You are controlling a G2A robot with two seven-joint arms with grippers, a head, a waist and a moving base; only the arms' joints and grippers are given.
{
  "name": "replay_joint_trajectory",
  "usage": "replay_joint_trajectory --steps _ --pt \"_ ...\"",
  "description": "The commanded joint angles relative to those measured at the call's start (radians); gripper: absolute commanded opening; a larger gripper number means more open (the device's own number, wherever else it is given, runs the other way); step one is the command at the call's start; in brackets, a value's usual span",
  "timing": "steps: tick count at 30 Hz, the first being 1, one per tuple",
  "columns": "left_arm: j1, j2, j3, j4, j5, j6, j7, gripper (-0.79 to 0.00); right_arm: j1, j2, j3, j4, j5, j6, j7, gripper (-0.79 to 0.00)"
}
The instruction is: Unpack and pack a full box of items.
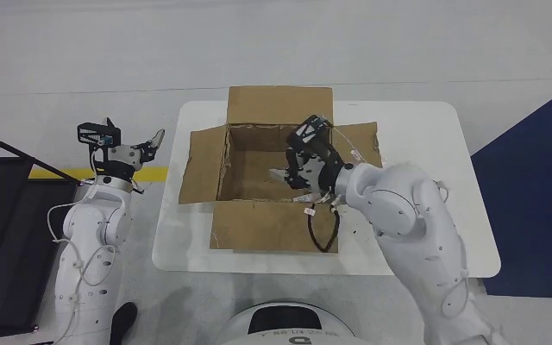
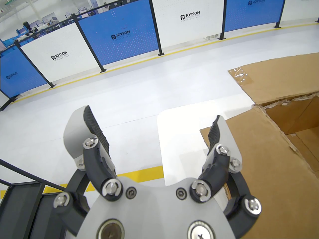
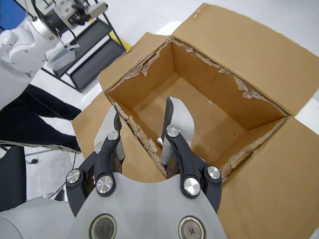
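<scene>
One white table (image 1: 414, 172) carries the cardboard box (image 1: 267, 108) at its ctr, top open w/ all 4 flaps folded outward. Right gripper (image 3: 142, 104) hangs over the box's near wall, fingers part open: one inside the box, the other outside above the near flap. Left gripper (image 2: 152, 113) sits off the table's left edge, just beside the left flap, fingers wide apart.
</scene>
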Motion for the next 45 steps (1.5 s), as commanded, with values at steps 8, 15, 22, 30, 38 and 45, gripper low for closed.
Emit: replay_joint_trajectory --steps 8,15,22,30,38,45 --pt "0.0 0.0 0.0 0.0 0.0 0.0 0.0 0.0 0.412 -0.074 -0.305 0.5 0.034 0.066 0.235 -0.4" --pt "0.0 0.0 0.0 0.0 0.0 0.0 0.0 0.0 0.534 -0.139 -0.496 0.754 0.03 0.032 0.284 -0.406" --pt "0.0 0.0 0.0 0.0 0.0 0.0 0.0 0.0 0.594 -0.209 -0.614 0.943 0.059 -0.004 0.282 -0.409" --pt "0.0 0.0 0.0 0.0 0.0 0.0 0.0 0.0 0.625 -0.283 -0.696 1.114 0.103 -0.044 0.246 0.0" --pt "0.0 0.0 0.0 0.0 0.0 0.0 0.0 0.0 0.66 -0.355 -0.753 1.269 0.082 -0.025 0.195 0.0" --pt "0.0 0.0 0.0 0.0 0.0 0.0 0.0 0.0 0.69 -0.404 -0.768 1.378 0.058 0.033 0.143 0.0"
